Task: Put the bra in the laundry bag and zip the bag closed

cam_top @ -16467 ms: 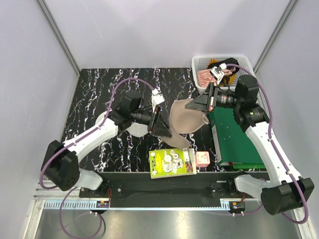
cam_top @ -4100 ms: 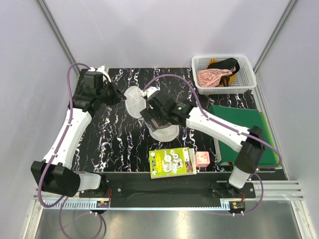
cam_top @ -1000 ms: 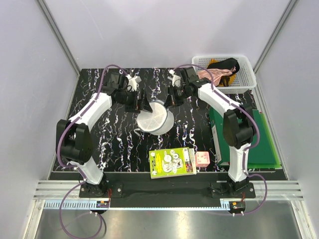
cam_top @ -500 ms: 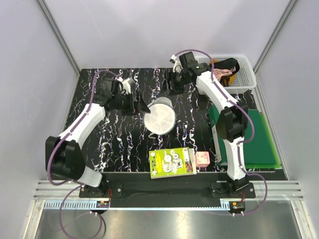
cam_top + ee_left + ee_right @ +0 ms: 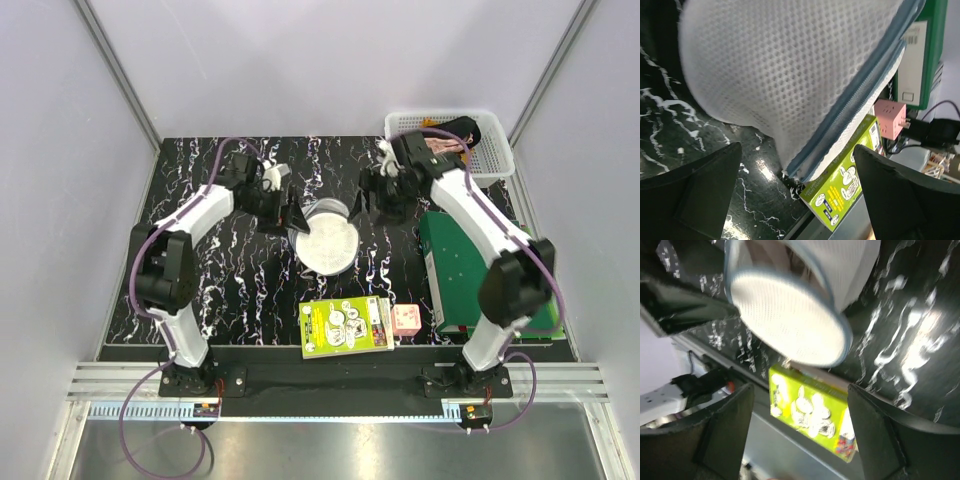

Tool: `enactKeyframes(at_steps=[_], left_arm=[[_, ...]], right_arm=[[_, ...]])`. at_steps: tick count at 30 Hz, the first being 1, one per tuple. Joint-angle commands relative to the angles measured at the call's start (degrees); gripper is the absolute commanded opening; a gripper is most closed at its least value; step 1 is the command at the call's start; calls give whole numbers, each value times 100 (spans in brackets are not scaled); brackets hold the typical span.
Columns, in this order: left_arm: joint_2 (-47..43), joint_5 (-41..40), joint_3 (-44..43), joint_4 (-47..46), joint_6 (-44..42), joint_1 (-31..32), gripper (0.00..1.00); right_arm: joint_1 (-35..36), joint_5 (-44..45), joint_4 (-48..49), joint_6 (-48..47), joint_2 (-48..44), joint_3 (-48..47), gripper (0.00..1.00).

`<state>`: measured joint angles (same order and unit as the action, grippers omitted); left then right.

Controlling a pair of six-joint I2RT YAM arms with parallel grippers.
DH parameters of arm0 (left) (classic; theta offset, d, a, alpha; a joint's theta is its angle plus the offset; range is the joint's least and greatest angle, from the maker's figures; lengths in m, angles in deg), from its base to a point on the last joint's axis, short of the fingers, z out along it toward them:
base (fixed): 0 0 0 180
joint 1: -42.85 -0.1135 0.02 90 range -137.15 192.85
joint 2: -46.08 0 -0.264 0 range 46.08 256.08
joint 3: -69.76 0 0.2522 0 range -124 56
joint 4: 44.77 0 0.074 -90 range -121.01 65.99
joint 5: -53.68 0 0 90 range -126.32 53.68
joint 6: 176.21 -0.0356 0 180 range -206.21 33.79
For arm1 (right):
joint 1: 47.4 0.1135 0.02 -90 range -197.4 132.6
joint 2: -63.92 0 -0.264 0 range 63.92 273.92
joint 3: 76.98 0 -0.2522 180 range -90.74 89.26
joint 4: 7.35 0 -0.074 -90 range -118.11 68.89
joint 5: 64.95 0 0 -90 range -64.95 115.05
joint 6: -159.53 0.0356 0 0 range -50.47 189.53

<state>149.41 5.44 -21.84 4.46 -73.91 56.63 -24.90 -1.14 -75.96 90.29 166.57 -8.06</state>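
Nearest of all, in front of the laundry bag (image 5: 328, 242), lie a lime-green box (image 5: 346, 325) and a pink cube (image 5: 405, 319), with a green board (image 5: 468, 270) off to the bag's right. None of them seems to be part of the job. The bag rests on the dark marbled surface (image 5: 200, 280), tipped so that one round mesh face looks up. The left pincer (image 5: 287, 216) sits just beside the bag's left edge and the right pincer (image 5: 371, 205) near its right edge. Both have their fingers spread wide and grip nothing, which suits arms flanking a bag that lies by its own weight. The stretch of zip (image 5: 850, 117) in the left wrist view looks closed, but more of the rim gapes open in the right wrist view, so it is not shut all the way round. The bra is not plainly visible. A blurred tan smudge (image 5: 782, 252) behind the rim in the right wrist view is probably the bra inside, though mesh and blur leave that unsure. Farthest back, beyond the bag's right side, a white basket (image 5: 503, 152) is partly covered by the right arm.
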Motion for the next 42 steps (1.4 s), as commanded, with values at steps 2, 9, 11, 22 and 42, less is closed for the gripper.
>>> enactKeyframes(at_steps=[2, 9, 11, 22, 42], left_arm=[[99, 131, -425, 242, -438, 239, 99], [372, -54, -381, 189, 253, 274, 45], [311, 16, -128, -126, 606, 283, 31], [-1508, -597, 2894, -4350, 5632, 564, 0], [-1772, -959, 3785, -6306, 7823, 854, 0]], right_arm=[[140, -790, 1397, 1176, -1491, 1846, 82], [571, -1045, 2152, 1790, -2020, 2998, 82], [632, -1089, 2407, 2002, -2161, 3359, 82], [606, -79, 3761, 4110, -2645, 4264, 100], [571, -132, 5960, 6169, -1723, 4794, 71]])
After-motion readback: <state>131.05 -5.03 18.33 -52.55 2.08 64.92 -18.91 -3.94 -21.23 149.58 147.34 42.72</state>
